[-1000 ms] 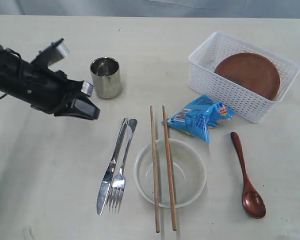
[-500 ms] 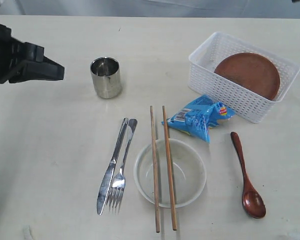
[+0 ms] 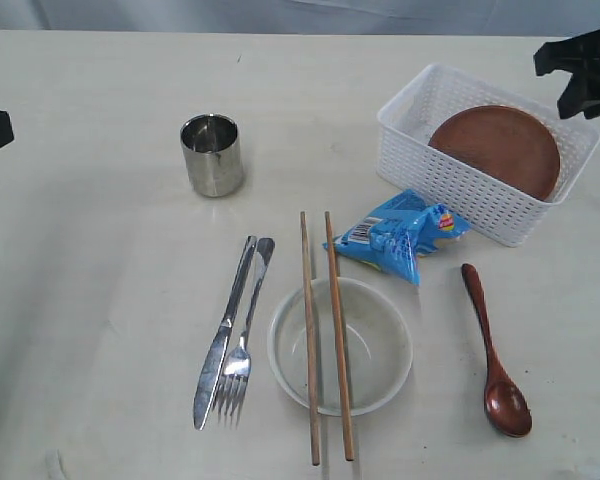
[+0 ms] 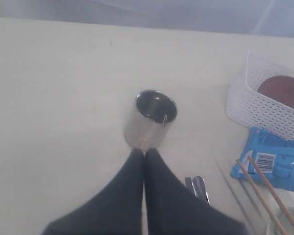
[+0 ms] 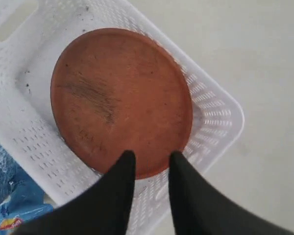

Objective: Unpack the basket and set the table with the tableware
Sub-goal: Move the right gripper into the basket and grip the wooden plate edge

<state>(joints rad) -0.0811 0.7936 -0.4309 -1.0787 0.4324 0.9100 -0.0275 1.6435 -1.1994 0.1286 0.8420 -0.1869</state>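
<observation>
Right tool (image 5: 151, 155) poised over the basket (image 3: 460, 195), left tool (image 4: 143, 152) well away from it.
The right tool's jaws stood partly apart, empty, above the one plate (image 5: 120, 100) inside the basket; the left tool's were pressed shut on nothing. Beside the basket — one cup (image 3: 212, 155), one bowl (image 3: 405, 350), two chopsticks (image 3: 337, 340), one fork (image 3: 245, 340), one knife (image 3: 218, 350), one spoon (image 3: 502, 400), one blue packet (image 3: 395, 235) — on the cream surface (image 3: 100, 300).

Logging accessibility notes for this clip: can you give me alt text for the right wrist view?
A brown round plate lies inside a white lattice basket, with the right arm's two dark fingers slightly apart above the plate's rim. A blue snack packet shows just outside the basket, on the pale table.
</observation>
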